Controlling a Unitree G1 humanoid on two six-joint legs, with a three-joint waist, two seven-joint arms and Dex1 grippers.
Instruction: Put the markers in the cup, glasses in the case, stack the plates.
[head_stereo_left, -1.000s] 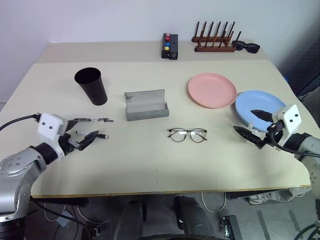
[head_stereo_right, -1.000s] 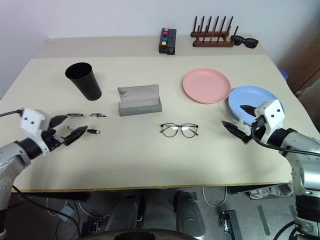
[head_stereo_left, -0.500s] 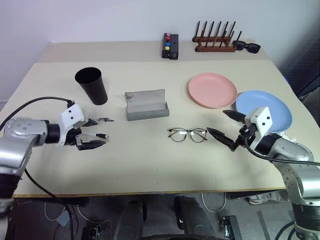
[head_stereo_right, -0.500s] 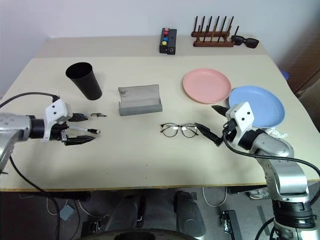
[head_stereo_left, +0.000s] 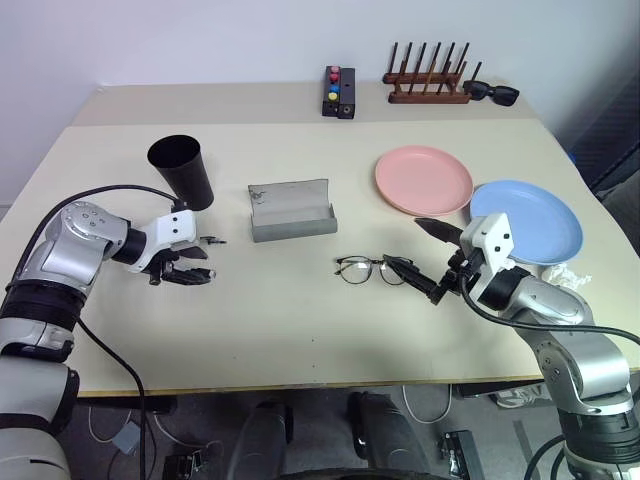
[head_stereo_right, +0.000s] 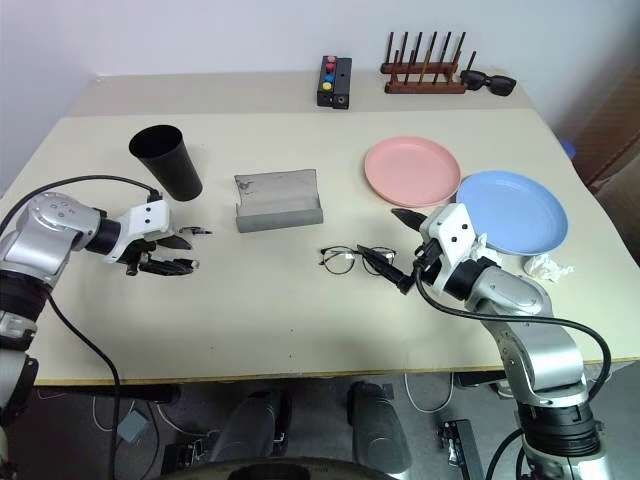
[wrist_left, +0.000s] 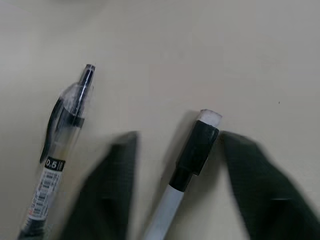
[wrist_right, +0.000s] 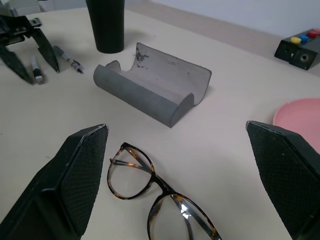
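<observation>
Marker step: my left gripper (wrist_left: 175, 165) has jaws narrowing astride the white marker (wrist_left: 186, 170) flat on desk (head_stereo_left: 300, 320), not yet pinched. Right gripper (wrist_right: 185, 175), jaws wide, hangs near glasses (wrist_right: 160, 200). Next: clamp, lift to cup (head_stereo_left: 182, 172).

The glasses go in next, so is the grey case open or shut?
Open. The case lies with its lid raised behind the trough, hollow inside bare, near the glasses.

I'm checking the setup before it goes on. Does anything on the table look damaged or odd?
Only the grey case: its open lid has a chipped, scuffed corner with dark marks. The glasses, plates and markers look intact.
</observation>
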